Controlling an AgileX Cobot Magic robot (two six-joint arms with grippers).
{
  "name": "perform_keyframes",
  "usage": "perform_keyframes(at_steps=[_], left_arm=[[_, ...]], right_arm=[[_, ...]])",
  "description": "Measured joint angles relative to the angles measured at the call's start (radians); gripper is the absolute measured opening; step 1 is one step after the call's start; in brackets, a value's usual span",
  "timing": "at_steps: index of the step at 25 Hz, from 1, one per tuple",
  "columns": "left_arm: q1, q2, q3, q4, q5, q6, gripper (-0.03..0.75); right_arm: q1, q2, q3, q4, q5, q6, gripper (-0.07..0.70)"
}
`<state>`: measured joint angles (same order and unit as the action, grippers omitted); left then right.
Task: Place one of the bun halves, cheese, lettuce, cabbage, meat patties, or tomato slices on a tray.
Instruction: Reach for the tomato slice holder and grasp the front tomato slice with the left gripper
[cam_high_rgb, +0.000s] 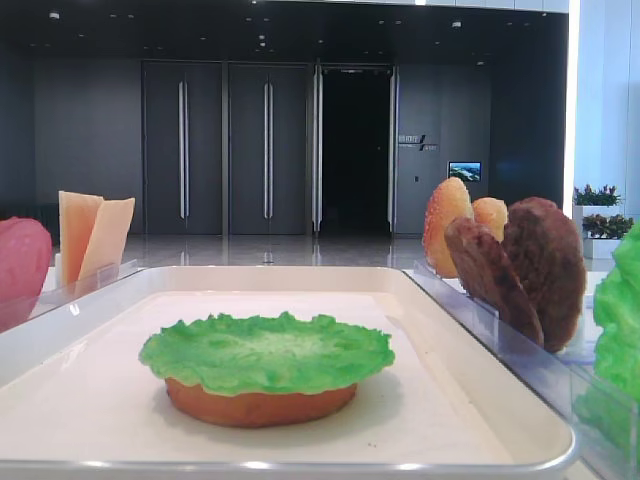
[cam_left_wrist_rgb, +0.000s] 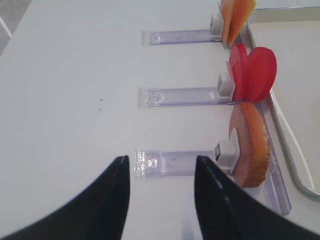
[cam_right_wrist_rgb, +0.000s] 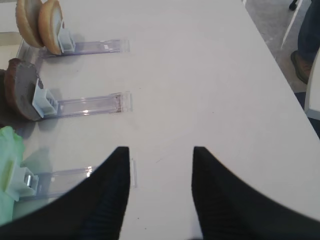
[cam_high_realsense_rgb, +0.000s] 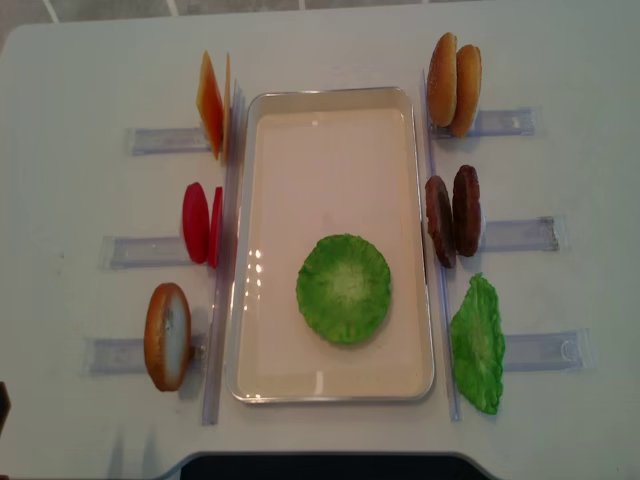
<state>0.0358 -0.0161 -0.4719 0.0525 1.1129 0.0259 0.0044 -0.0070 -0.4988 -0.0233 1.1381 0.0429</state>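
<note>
Green lettuce (cam_high_realsense_rgb: 344, 288) caps the bun base on the tray (cam_high_realsense_rgb: 330, 395). Left gripper (cam_left_wrist_rgb: 160, 172) open, empty; tomato slices (cam_left_wrist_rgb: 252, 75) ahead-right, likely next pick.

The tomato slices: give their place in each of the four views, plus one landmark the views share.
Exterior high: tomato slices at the far left edge, outside the tray rim.
Right wrist: not in it.
Left wrist: upper right, upright in the middle clear rack.
Realsense: left of the tray, middle rack.
Shared landmark: the tray rim, beside the slices in all three views that show them.
</note>
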Motion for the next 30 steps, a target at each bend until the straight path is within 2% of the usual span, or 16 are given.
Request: perform_keyframes(at_steps=[17, 23, 30], left_arm=[[0.000, 0.029, -0.024, 0.038, 0.004, -0.018, 0.328], [0.000, 0.298, -0.076, 0.045, 0.005, -0.058, 0.337], [0.000, 0.695, -0.238, 0.022, -0.004, -0.068, 0.385]], right_arm=[[0.000, 0.000, 0.000, 0.000, 0.000, 0.000, 0.314], [0.000, 0.000, 0.000, 0.000, 0.000, 0.000, 0.314], [0.000, 0.000, 0.000, 0.000, -0.001, -0.001, 0.314]])
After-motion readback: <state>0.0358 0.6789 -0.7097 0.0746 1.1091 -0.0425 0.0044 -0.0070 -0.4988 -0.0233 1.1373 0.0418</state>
